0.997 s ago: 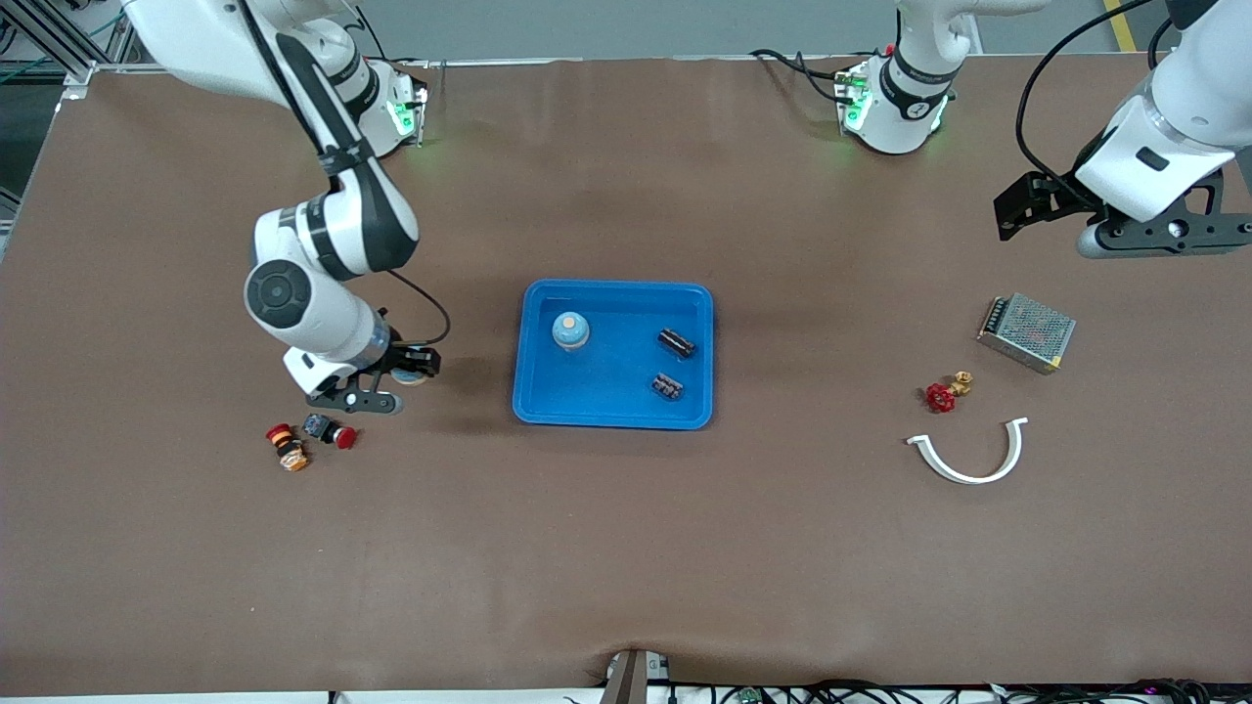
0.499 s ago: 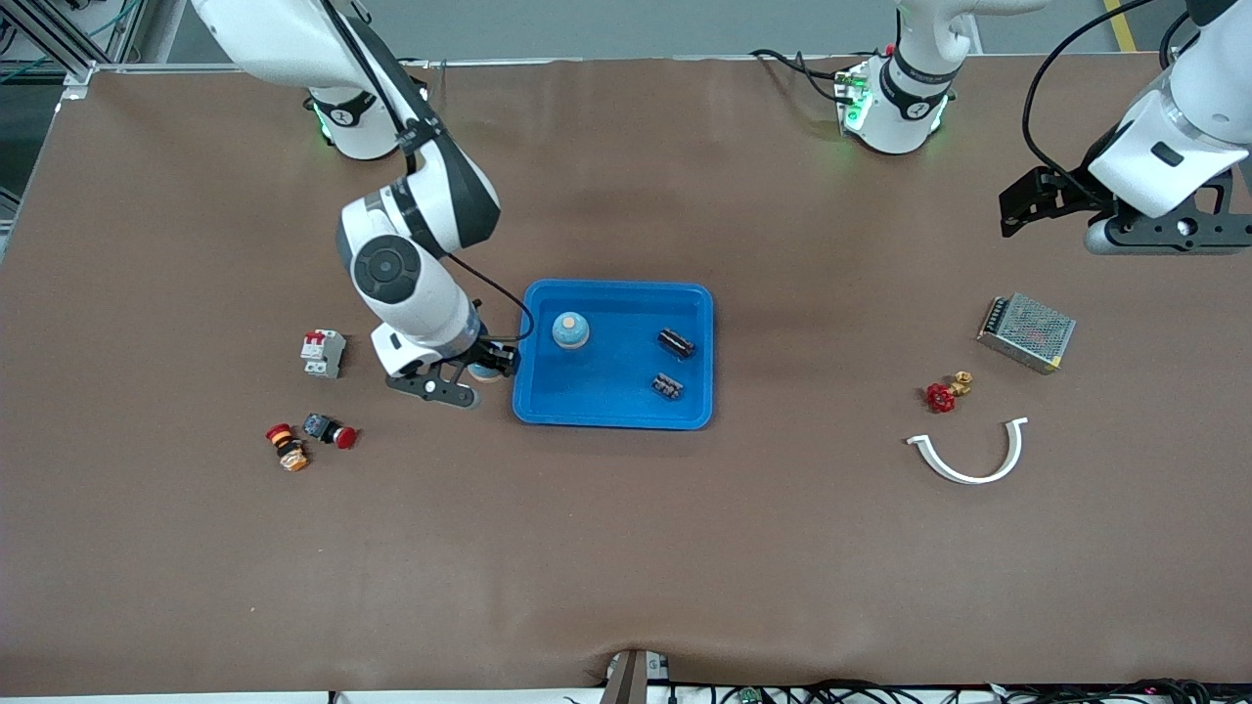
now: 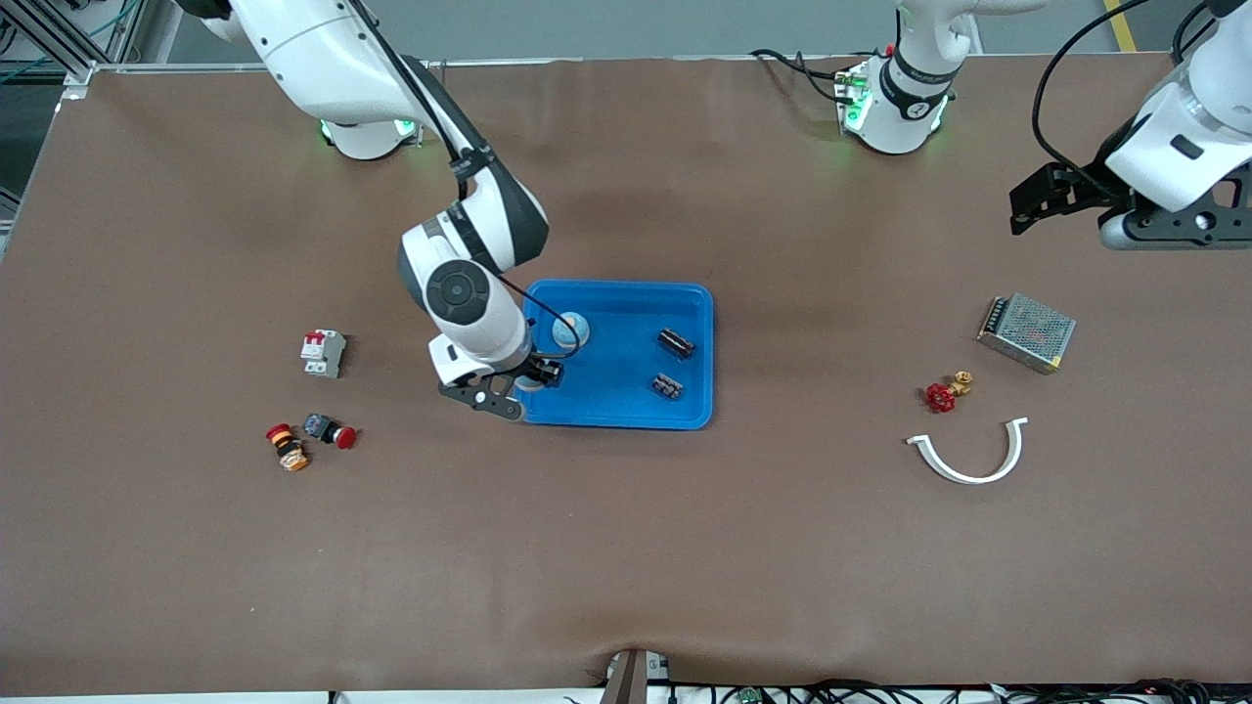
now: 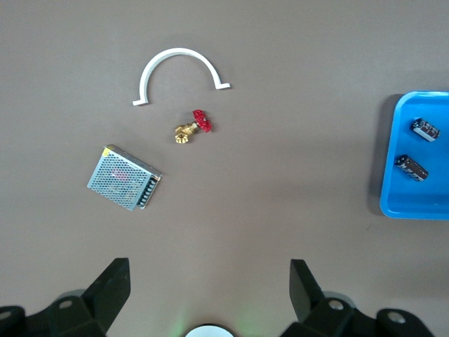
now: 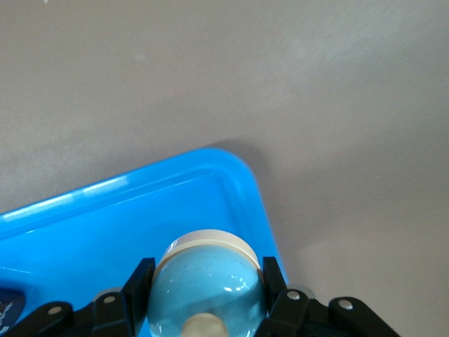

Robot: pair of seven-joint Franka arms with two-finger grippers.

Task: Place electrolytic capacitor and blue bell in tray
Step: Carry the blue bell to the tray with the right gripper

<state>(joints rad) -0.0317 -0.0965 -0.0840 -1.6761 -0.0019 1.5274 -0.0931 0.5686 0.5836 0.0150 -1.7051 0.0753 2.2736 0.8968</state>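
The blue tray lies mid-table. In it stand one blue bell and two black electrolytic capacitors. My right gripper hangs over the tray's corner toward the right arm's end, shut on a second blue bell. Its black fingers press both sides of the bell's dome above the tray. My left gripper waits in the air over the left arm's end of the table. It shows open and empty in its wrist view, which also catches the tray and the capacitors.
Toward the left arm's end lie a metal mesh power supply, a red-handled brass valve and a white curved clip. Toward the right arm's end are a white circuit breaker and two red push buttons.
My right gripper has carried its bell from beside the push buttons across to the tray's corner. The left arm has drifted slightly toward its end of the table.
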